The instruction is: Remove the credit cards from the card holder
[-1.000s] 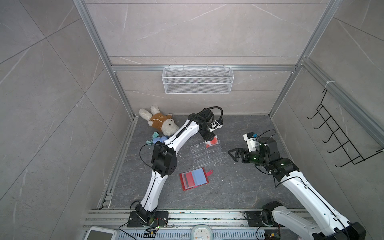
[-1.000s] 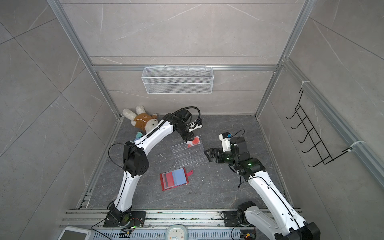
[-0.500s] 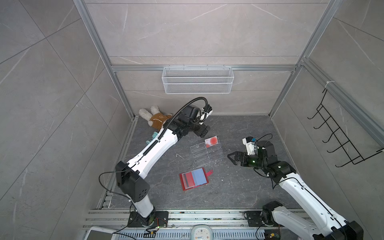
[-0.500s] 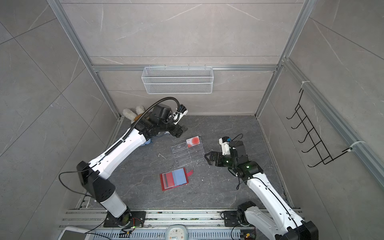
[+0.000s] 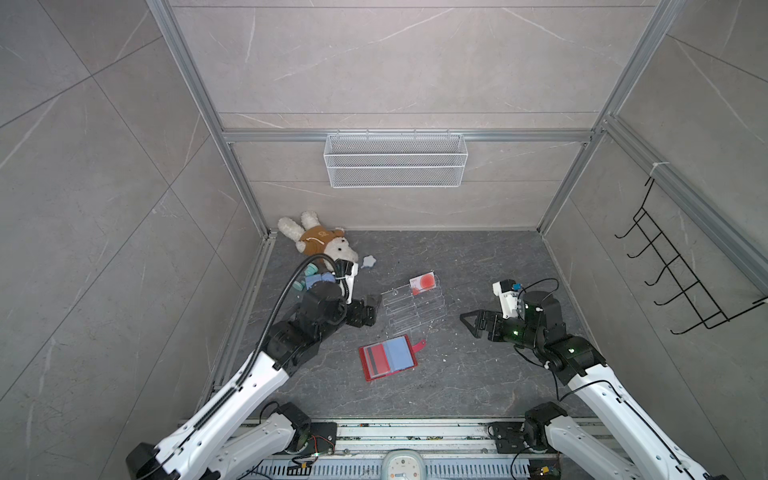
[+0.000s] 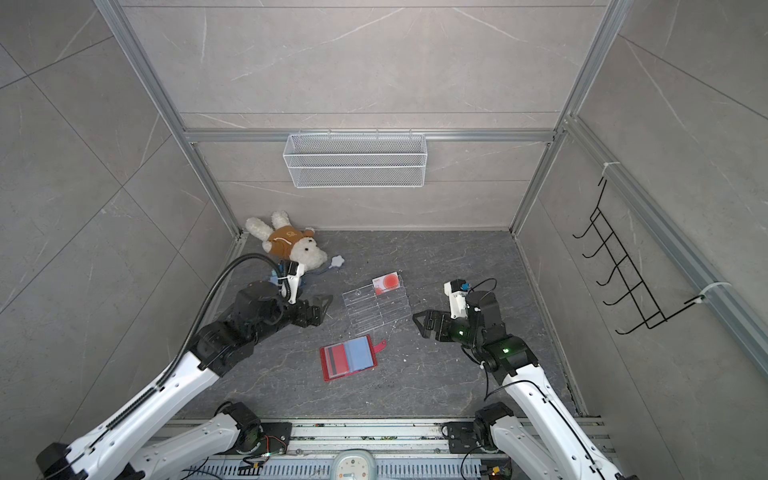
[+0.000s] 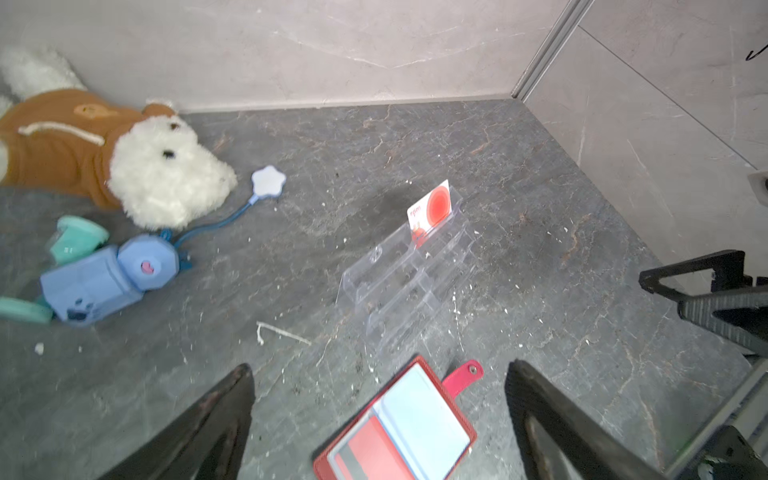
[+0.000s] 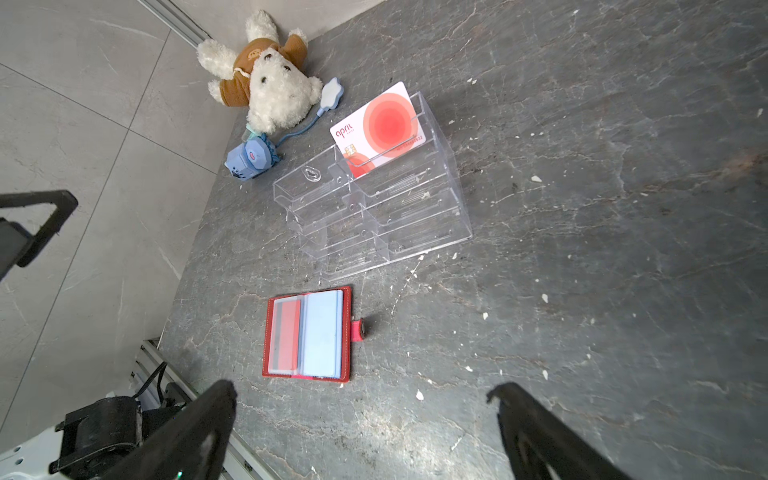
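The red card holder [image 5: 388, 357] [image 6: 349, 357] lies open on the dark floor, strap tab out to its right. Its left sleeve holds a red credit card [image 8: 286, 332] with a dark stripe; the right sleeve shows pale blue. A white credit card with an orange-red circle [image 5: 424, 282] [image 8: 380, 124] stands in the back slot of the clear acrylic stand [image 5: 413, 307]. My left gripper [image 5: 372, 311] [image 7: 379, 368] hovers left of the stand, open and empty, with the holder [image 7: 399, 432] between its fingers in the left wrist view. My right gripper [image 5: 473, 324] [image 8: 361, 388] is right of the stand, open and empty.
A plush rabbit [image 5: 320, 245], a blue toy [image 5: 316, 282] and a pale star-shaped piece [image 5: 368, 261] lie at the back left corner. A wire basket [image 5: 395, 160] hangs on the back wall, and a black hook rack [image 5: 673, 282] hangs on the right wall.
My left gripper has let go of the card in the stand's back slot, opened wide and drawn back to the left and nearer. The right gripper has barely shifted.
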Controlling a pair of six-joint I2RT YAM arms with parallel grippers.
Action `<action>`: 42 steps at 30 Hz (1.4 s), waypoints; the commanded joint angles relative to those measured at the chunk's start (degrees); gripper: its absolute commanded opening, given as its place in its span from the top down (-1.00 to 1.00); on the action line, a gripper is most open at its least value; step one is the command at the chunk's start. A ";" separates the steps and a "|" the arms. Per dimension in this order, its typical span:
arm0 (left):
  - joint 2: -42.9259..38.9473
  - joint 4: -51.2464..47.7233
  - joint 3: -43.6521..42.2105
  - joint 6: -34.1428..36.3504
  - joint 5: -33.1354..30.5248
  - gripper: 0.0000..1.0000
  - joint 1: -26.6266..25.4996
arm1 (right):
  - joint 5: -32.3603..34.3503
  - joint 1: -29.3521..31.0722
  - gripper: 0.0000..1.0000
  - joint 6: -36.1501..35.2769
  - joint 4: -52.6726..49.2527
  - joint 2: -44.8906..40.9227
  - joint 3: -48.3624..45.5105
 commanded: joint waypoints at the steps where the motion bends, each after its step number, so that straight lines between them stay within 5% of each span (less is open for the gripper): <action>1: -6.81 0.40 -4.15 -7.51 -2.44 -0.95 0.21 | 0.05 0.19 -0.99 1.35 -1.89 -1.28 -1.65; 10: -15.76 -0.93 -13.63 -13.81 -2.28 -0.94 0.24 | -1.08 0.36 -0.99 2.83 -1.24 -1.91 -3.28; 26: -2.06 4.36 -15.12 -18.13 7.86 -0.78 0.21 | -2.93 7.32 -0.77 8.11 10.83 5.53 -7.14; 42: 11.15 13.71 -13.89 -19.74 14.68 0.20 0.24 | 4.53 19.09 -0.01 11.46 20.69 16.67 -7.08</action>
